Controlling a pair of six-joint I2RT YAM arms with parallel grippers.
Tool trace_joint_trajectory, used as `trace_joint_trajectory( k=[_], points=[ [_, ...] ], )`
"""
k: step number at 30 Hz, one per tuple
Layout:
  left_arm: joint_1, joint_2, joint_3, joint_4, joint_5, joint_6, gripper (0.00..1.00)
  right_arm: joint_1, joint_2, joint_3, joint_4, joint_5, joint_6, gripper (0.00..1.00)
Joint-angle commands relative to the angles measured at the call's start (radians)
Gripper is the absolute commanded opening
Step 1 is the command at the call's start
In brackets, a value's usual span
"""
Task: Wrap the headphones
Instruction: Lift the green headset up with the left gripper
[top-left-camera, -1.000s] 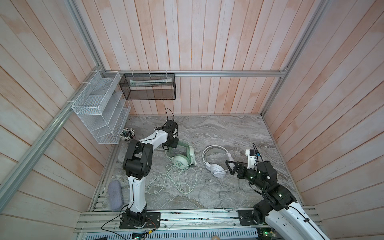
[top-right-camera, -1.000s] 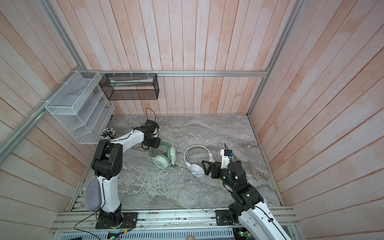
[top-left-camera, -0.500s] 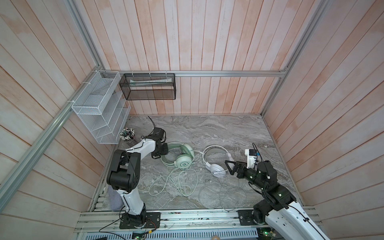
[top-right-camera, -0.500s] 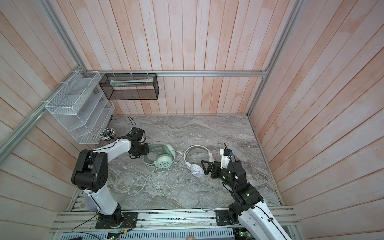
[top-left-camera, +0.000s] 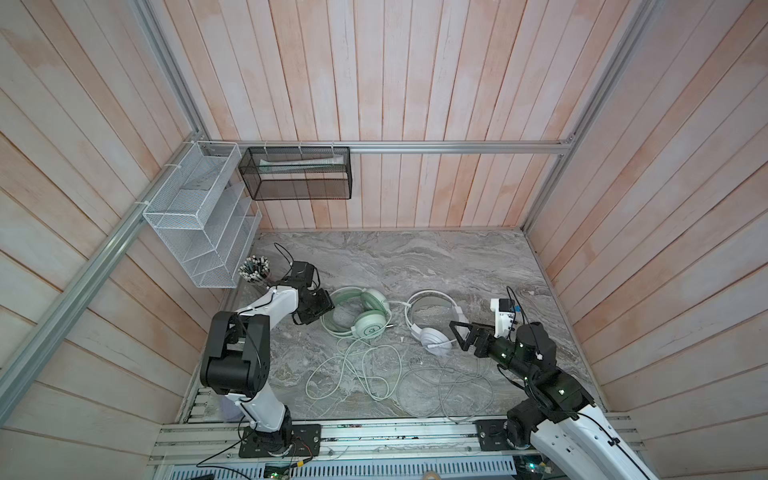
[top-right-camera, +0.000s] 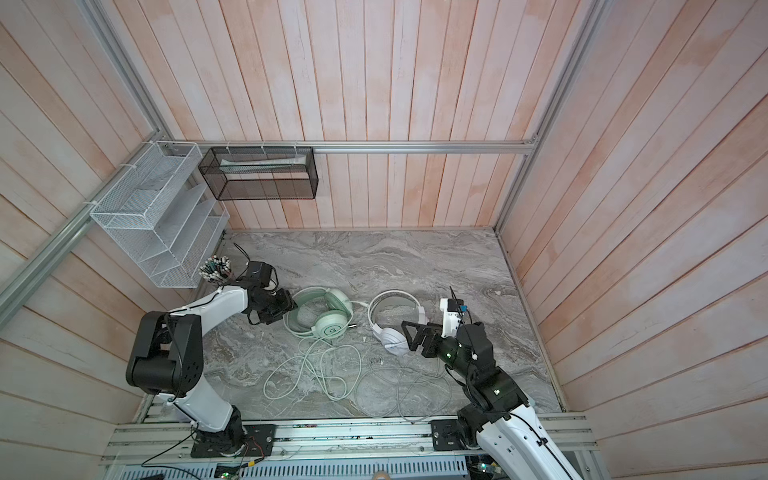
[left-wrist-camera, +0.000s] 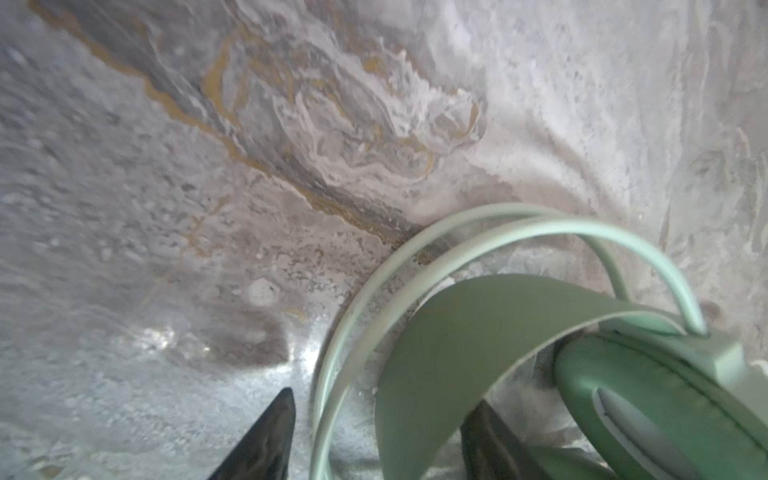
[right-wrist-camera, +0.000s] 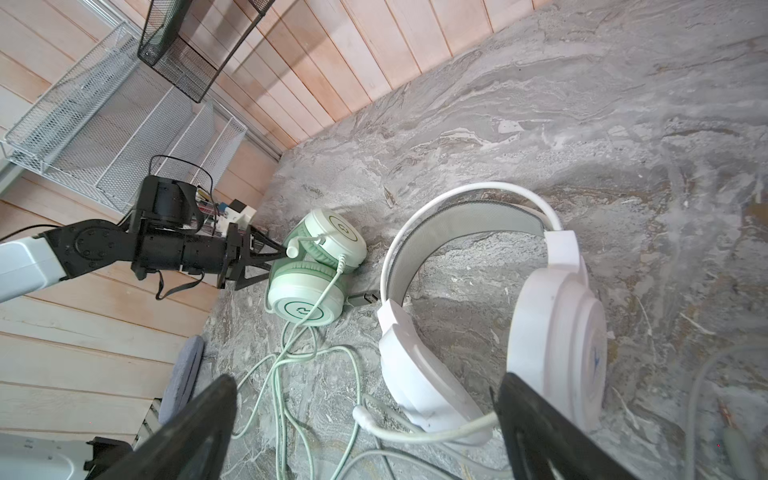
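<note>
Mint headset (top-left-camera: 368, 326) and white headset (right-wrist-camera: 552, 316) are laid side by side on the desk (top-left-camera: 415, 257), cables (top-left-camera: 357, 365) sprawled loose; left claw (top-left-camera: 326, 306) is held parted astride the mint headband (left-wrist-camera: 449, 332), apparently to steady it; right claw (top-left-camera: 459, 336) is spread wide, empty, beside the white earcup (top-left-camera: 434, 340).

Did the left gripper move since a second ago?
Yes. The left gripper moved left and a bit toward the front in a top view, farther from the white headphones, which stayed put.
</note>
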Motion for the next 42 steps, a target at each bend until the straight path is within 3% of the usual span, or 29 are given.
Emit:
trace_joint_trajectory(
  k=[1,6,12,14,16,18,25,32,36,42],
  points=[
    [-0.004,0.043,-0.018,0.012,0.066,-0.004,0.61,0.006,-0.007,-0.01,0.009,-0.016,0.018,0.98],
    [-0.03,0.07,-0.018,0.013,0.0,0.016,0.53,0.006,0.017,0.001,0.012,-0.018,0.017,0.99],
    [-0.036,0.098,-0.025,0.002,-0.034,0.029,0.27,0.009,0.028,-0.006,0.029,-0.023,0.025,0.98],
    [-0.036,0.089,-0.018,-0.004,-0.04,0.031,0.21,0.009,0.037,-0.005,0.032,-0.023,0.023,0.99],
    [-0.035,0.066,0.01,-0.028,-0.057,0.037,0.06,0.009,0.048,0.0,0.033,-0.029,0.019,0.98],
    [-0.035,0.033,0.043,-0.053,-0.074,0.045,0.0,0.011,0.058,0.003,0.038,-0.041,0.012,0.99],
    [-0.036,-0.135,0.201,-0.125,-0.1,0.052,0.0,0.011,0.082,0.052,0.082,-0.131,-0.054,0.99],
    [-0.039,-0.374,0.332,-0.116,-0.149,-0.056,0.0,0.011,0.128,0.117,0.182,-0.252,-0.112,0.99],
    [-0.038,-0.482,0.391,-0.067,-0.128,-0.079,0.0,0.012,0.183,0.118,0.349,-0.357,-0.081,0.99],
    [-0.038,-0.576,0.445,0.059,-0.052,-0.217,0.0,0.053,0.303,0.085,0.692,-0.403,-0.034,0.99]
  ],
)
